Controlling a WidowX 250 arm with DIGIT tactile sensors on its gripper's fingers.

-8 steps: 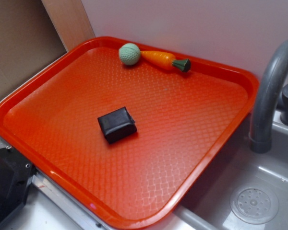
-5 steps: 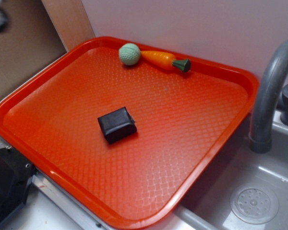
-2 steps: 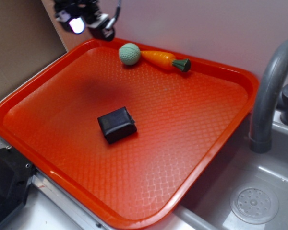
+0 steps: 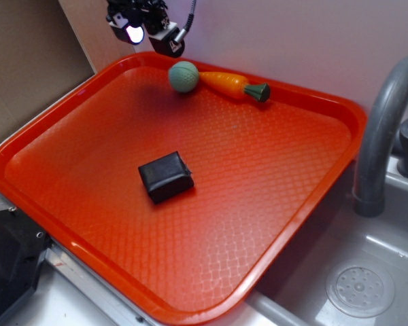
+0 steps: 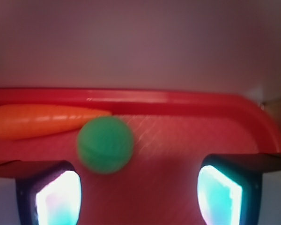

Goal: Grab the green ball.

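The green ball [image 4: 183, 76] [image 5: 105, 145] rests on the red tray [image 4: 306, 204] near its far rim, touching the tip of the orange toy carrot [image 4: 232, 85] [image 5: 42, 121]. My gripper [image 4: 148, 32] [image 5: 137, 197] hovers above the tray's far left corner, just left of the ball, and is open. In the wrist view the ball lies ahead of the fingers, toward the left finger [image 5: 54, 197], with nothing between the two pads.
A black block [image 4: 165, 176] lies mid-tray. A grey faucet [image 4: 381, 129] and a sink with a drain [image 4: 360, 291] stand to the right. A white wall runs right behind the tray's far rim. A brown board [image 4: 27, 61] is at left.
My gripper came into view at the top left and moved right toward the ball. The ball, carrot and block have not moved.
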